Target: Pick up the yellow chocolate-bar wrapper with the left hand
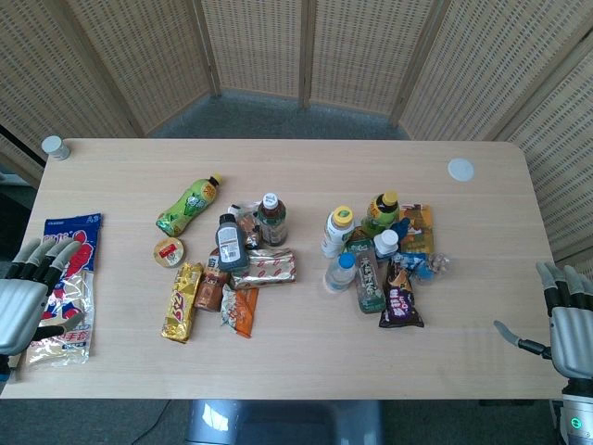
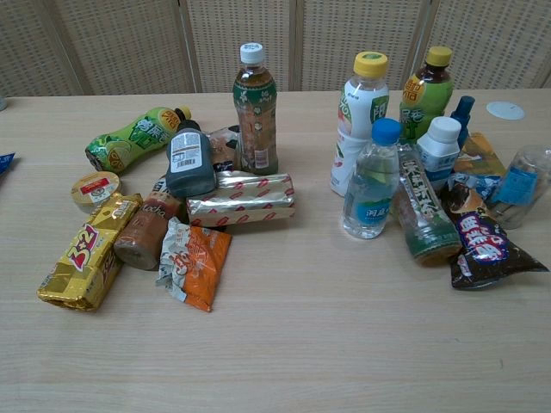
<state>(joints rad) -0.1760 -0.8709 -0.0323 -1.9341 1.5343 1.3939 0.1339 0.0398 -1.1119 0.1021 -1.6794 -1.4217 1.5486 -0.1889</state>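
- Held above the near-left corner of the worktop (image 1: pixel 306 362), the left robot hand (image 1: pixel 28 297) was released, fingers spread, grasping nothing, its fingertips over the near end of a blue-and-red snack bag (image 1: pixel 67 278).
- At the near-right edge, the right robot hand (image 1: pixel 565 320) was likewise released and held nothing, well apart from the goods.
- The yellow chocolate-bar wrapper (image 2: pixel 83 261) lay flat at the near-left end of the left cluster, untouched and well apart from the left robot hand, touching a brown drink bottle (image 2: pixel 142 232) lying on its side on its right.
- Just beside that lay an orange snack packet (image 2: pixel 196 262), and behind it a silver-and-red wrapped bar (image 2: pixel 242 199).
- Farther back stood a dark-capped bottle (image 2: pixel 190 159), an upright tea bottle (image 2: pixel 256 110) and a green bottle (image 2: pixel 136 136) on its side.
- A second cluster of bottles and packets sat to the right, a yellow-capped white bottle (image 2: pixel 361 112) among them.
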